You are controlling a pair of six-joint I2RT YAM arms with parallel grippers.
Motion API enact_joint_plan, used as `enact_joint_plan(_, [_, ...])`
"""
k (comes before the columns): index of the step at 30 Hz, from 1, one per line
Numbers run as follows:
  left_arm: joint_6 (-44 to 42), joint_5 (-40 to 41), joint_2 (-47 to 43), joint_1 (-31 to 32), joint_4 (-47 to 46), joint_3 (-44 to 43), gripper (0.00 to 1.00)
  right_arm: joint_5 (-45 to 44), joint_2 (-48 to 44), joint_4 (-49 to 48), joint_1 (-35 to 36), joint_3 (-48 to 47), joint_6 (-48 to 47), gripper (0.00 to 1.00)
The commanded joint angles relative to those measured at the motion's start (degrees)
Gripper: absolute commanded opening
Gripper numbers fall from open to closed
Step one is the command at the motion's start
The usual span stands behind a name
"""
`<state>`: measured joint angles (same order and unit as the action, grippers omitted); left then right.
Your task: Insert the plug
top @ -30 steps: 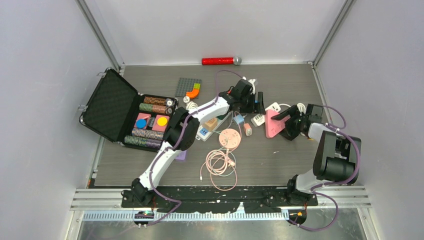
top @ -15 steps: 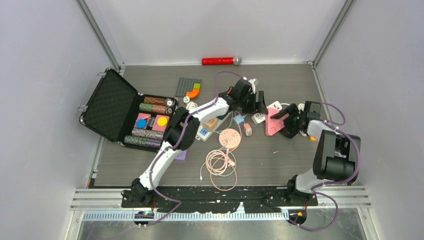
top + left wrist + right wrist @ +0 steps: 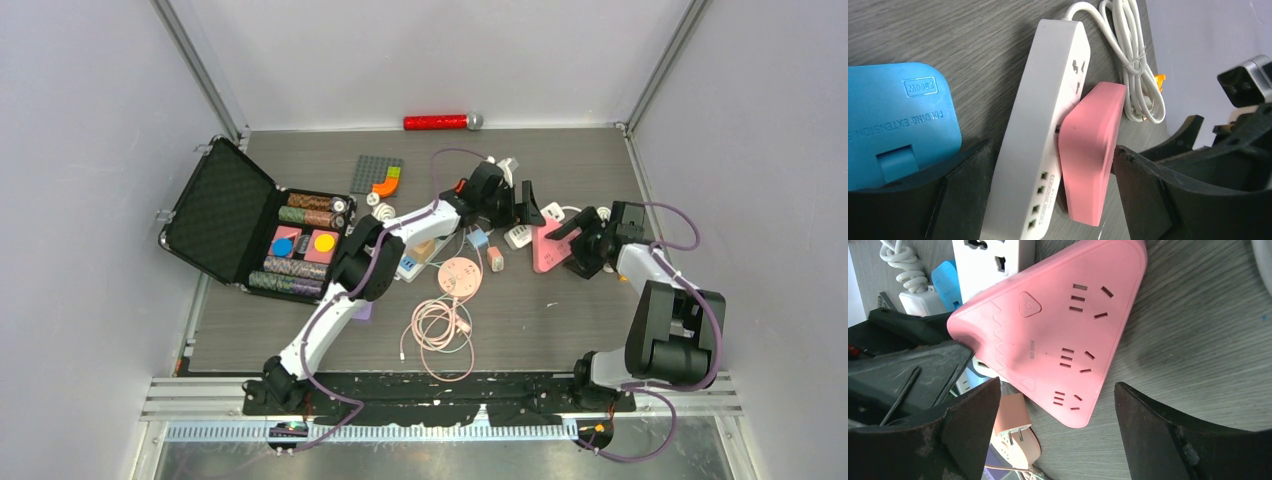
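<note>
Nearest the arms, a loose coil of cables [image 3: 438, 325] lies at about six o'clock from the table's middle, with a round pink disc [image 3: 459, 275] just beyond it. Further back, at about two o'clock, is the plug, a pink triangular socket block [image 3: 1058, 325]. It is pressed face-on against the side of a white power strip [image 3: 1043, 125] (whether its pins are fully home I cannot tell).

The right gripper [image 3: 1057, 385] comes at it from three o'clock, jaws wide apart on either side of the block, gripping nothing. The left gripper [image 3: 1053, 147] reaches in from nine o'clock, its fingers also spread, straddling the strip and block together.

A blue adapter [image 3: 893, 120] sits beside the strip. An open black case [image 3: 220, 215] lies at nine o'clock, and a red microphone [image 3: 440, 122] lies at twelve, against the far wall.
</note>
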<state>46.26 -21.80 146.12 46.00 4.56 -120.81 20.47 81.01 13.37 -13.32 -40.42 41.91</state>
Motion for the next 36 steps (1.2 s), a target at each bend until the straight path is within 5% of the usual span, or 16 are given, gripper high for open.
enact_joint_plan(1, [5.57, -4.51, 2.69, 0.40, -6.25, -2.20, 0.84, -2.55, -3.58, 3.50, 0.23, -2.06, -1.24, 0.86])
enact_joint_plan(14, [7.66, -5.41, 5.13, 1.68, -10.18, -2.96, 0.84, -9.99, -13.89, 11.55, 0.24, -5.71, -2.90, 0.82])
enact_joint_plan(24, [5.83, -6.61, 4.60, 2.33, -10.56, -1.00, 0.82, -8.22, -6.53, 7.88, 0.24, -5.24, -0.78, 0.70])
enact_joint_plan(36, [6.75, -8.43, 4.92, 2.34, -10.31, -1.23, 0.42, -7.96, -0.37, 6.29, 0.23, -5.17, 0.04, 0.54])
